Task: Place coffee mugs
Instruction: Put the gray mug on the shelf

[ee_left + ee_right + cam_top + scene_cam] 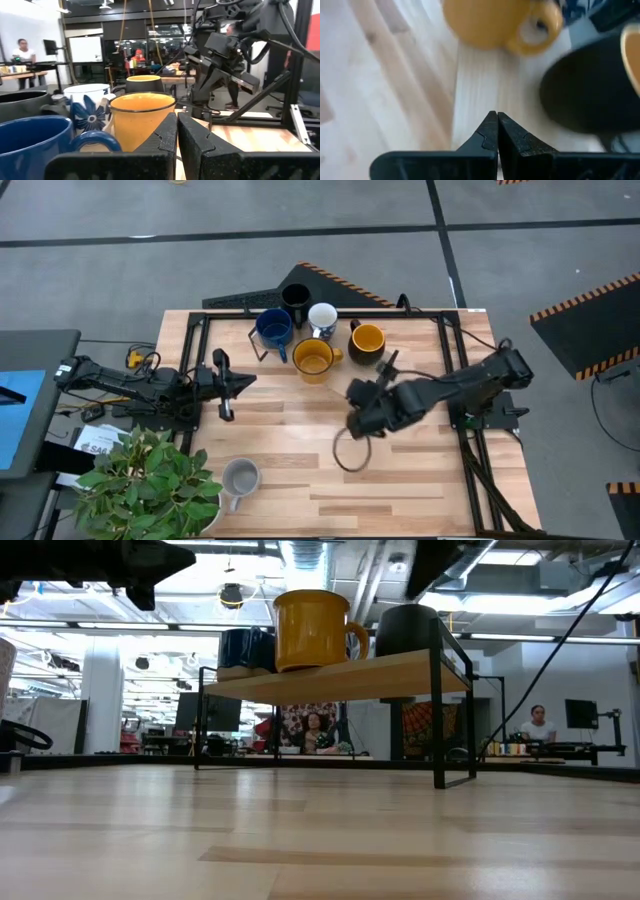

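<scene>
**While five mugs crowd the shelf, the sixth sits far from both pincers**

Although both pincers are fully closed and hold nothing, the risks here come from how things lie around them. The right pincer (362, 418) hangs over the middle of the worktop (420, 480), just short of the raised shelf (340, 683). Directly ahead of its tips stand a yellow-orange mug (492, 22) and a dark-sided mug with a yellow inside (367, 340). A careless forward sweep with shut fingers could knock either one over or push it off the shelf edge.

The left pincer (243, 380) points at the same cluster from the other side. Close ahead of it are the dark blue mug (30, 145), the white flowered mug (87, 107) and the black mug (295, 298) farther off. They are packed close, some apparently touching, so sliding one would probably shove its neighbours.

The light grey mug (240, 477) stands alone on the worktop, well behind and to one side of both pincers, beside a potted plant (150, 480). Reaching for it risks snagging the leaves. A dark cable loop hangs just under the right pincer and might catch as the arm descends.
</scene>
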Tool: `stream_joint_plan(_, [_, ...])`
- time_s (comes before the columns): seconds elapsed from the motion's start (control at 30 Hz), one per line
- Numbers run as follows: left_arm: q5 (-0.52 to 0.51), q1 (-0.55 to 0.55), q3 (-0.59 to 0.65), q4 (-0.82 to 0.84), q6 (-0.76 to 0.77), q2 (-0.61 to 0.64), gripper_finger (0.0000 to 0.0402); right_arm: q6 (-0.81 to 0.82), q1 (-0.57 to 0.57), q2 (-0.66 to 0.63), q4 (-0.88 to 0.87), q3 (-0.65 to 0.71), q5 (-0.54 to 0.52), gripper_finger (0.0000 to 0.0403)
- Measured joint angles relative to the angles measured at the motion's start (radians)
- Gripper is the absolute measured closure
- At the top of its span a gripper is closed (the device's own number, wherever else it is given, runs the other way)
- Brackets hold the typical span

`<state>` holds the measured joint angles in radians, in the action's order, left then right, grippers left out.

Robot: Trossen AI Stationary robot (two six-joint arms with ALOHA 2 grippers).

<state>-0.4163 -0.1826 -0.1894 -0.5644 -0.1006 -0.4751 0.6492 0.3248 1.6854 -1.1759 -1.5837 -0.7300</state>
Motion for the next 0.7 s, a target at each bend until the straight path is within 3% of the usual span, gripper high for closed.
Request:
stream_joint_plan(0.3, [0.058,0.000,0.000,0.002,0.008,0.000,0.0401,0.425,0.164,-0.071,-0.336,0.035,-0.127,0.0382])
stream_joint_plan(0.53, [0.060,0.000,0.000,-0.005,0.011,0.000,0.0401,0.635,0.241,-0.354,-0.236,0.363,-0.067,0.0383])
stream_joint_plan(0.7, [0.060,0.000,0.000,-0.027,0.004,0.000,0.0402,0.596,0.246,-0.636,-0.054,0.572,-0.056,0.0383])
